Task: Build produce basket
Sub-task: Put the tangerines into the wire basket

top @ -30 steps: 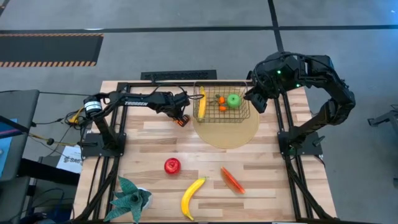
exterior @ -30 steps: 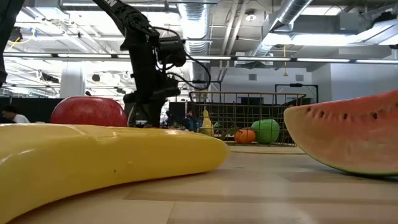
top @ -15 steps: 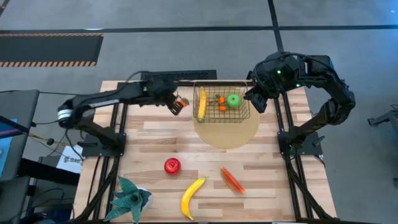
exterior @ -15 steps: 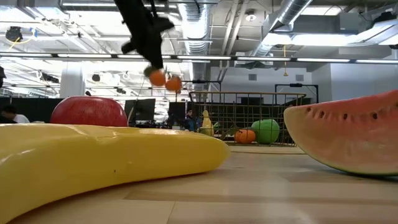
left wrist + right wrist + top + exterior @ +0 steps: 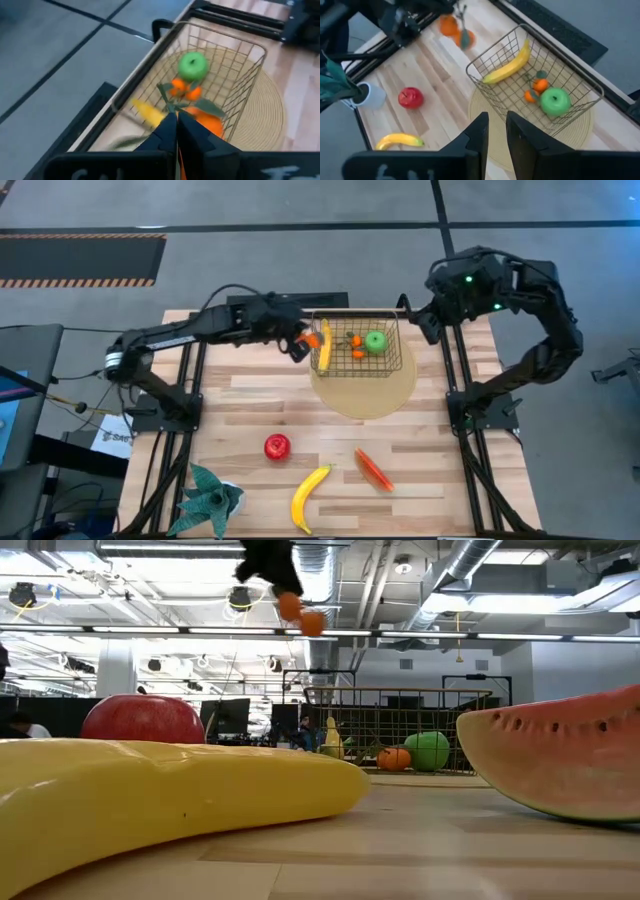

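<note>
My left gripper (image 5: 299, 345) is shut on a cluster of small oranges with leaves (image 5: 313, 340), held in the air just left of the gold wire basket (image 5: 360, 372). In the low view the cluster (image 5: 301, 615) hangs well above the basket's rim. The basket stands on a round tan mat (image 5: 365, 395) and holds a banana (image 5: 323, 346), a green apple (image 5: 375, 340) and another orange cluster (image 5: 355, 340). My right gripper (image 5: 497, 131) is open and holds nothing. It hovers high beyond the basket's right end (image 5: 427, 328). My left gripper pinches the cluster by its green leaf stem (image 5: 171, 107) between the two fingertips (image 5: 167, 126), slanting down from the table's left side. The oranges (image 5: 207, 122) hang just ahead of and below the fingers, clear of the table and the basket.
On the near half of the table lie a red apple (image 5: 277, 446), a second banana (image 5: 310, 497) and a watermelon slice (image 5: 373, 468). A teal spiky plant in a white pot (image 5: 212, 498) stands at the near left corner. Both arms' frames flank the table.
My left gripper has lifted the orange cluster off the table, risen high and swung right toward the basket's left end, its arm stretching out. My right gripper has drawn back a little from the basket toward the far right corner.
</note>
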{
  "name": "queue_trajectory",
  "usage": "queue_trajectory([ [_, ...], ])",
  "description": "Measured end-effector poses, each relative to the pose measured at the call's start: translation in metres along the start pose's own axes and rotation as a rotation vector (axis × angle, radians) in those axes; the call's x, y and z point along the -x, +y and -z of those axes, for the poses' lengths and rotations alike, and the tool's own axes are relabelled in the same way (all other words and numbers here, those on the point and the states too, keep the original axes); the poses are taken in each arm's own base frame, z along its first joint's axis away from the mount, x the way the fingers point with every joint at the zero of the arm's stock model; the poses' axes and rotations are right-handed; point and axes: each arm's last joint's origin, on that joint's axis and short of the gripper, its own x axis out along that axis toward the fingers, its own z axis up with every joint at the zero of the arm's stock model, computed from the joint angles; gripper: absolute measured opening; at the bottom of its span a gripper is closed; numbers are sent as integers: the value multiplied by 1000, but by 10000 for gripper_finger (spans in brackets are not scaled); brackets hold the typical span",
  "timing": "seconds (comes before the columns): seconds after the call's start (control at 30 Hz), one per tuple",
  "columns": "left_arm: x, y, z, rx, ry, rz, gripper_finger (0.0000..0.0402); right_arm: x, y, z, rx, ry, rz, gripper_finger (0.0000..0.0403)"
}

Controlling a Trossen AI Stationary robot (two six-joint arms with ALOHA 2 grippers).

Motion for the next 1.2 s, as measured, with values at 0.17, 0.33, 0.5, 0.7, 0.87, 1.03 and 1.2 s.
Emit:
queue_trajectory([
  [0.17, -44, -13, -20, -64, 23, 76, 0, 13, -4, 5, -9, -39, -9, 85],
  [0.33, -92, -21, -37, -118, 46, 120, 0, 19, -5, 8, -8, -53, -15, 85],
  [0.5, -131, -19, -40, -140, 115, 107, 0, 26, -6, 11, -8, -68, -22, 85],
  [0.7, -171, -8, -26, -139, 229, 72, 0, 30, -7, 13, -3, -79, -27, 85],
  [0.87, -188, -5, -17, -134, 273, 80, 0, 32, -8, 14, 22, -83, -28, 85],
  [1.03, -203, -10, -6, -132, 325, 119, 0, 32, -8, 14, 38, -83, -28, 85],
  [1.2, -209, -16, 5, -157, 390, 126, 0, 32, -8, 14, 40, -83, -28, 85],
])
